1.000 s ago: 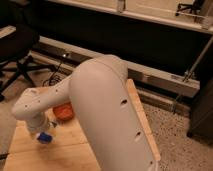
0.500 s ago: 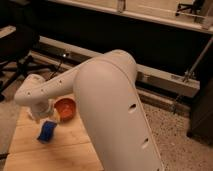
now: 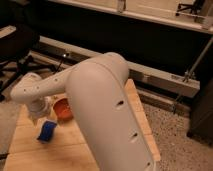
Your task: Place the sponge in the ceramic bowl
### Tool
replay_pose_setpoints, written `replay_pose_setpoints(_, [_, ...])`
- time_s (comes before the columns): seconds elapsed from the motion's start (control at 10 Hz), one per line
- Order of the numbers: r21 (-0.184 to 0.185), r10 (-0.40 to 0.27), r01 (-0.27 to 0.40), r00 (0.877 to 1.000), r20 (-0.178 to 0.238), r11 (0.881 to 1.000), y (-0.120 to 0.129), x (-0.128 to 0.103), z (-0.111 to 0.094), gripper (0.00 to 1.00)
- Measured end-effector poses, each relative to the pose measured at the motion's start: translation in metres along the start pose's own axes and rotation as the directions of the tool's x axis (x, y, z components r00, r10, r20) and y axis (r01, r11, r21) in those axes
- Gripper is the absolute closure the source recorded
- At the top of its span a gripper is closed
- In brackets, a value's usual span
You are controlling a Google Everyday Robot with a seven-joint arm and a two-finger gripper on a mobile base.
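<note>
Camera view: on the left, the claw hangs low over the wooden table, at the end of the thin white wrist. I cannot tell if the claw is open or closed, but it has hold of nothing.

Right under the claw is the sponge. It is small and blue and looks tipped up on one side. I cannot tell if it is touching the claw or clear of it. It rests on the table.

A little to the right, and farther back, sits the ceramic bowl. It is red-orange, and the big white arm hides part of it. The sponge is not in the bowl; it is just beside it.

So I think the step is getting the sponge. The sponge needs a firm hold. Then it has a short trip, up over the rim, so the bowl does not get bumped, and a gentle drop in the middle.
</note>
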Motion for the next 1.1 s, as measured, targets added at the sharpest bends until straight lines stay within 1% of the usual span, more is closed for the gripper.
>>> replay_pose_setpoints(0.2, [-0.015, 0.008, -0.009, 1.000, -0.018, 1.000, 0.002, -0.011, 0.014, 0.35])
replay_pose_setpoints(0.4, [-0.043, 0.025, -0.026, 0.999, -0.029, 0.999, 0.004, -0.021, 0.032, 0.35])
replay_pose_setpoints(0.6, [-0.060, 0.038, -0.040, 0.999, -0.034, 0.997, 0.003, -0.025, 0.044, 0.35])
replay_pose_setpoints(0.7, [-0.063, 0.040, -0.042, 0.999, -0.035, 0.997, 0.003, -0.024, 0.048, 0.35])
replay_pose_setpoints(0.9, [-0.066, 0.044, -0.046, 0.998, -0.040, 0.997, 0.006, -0.013, 0.053, 0.35])
replay_pose_setpoints(1.1, [-0.055, 0.043, -0.045, 0.998, -0.048, 0.997, 0.008, -0.002, 0.059, 0.35])
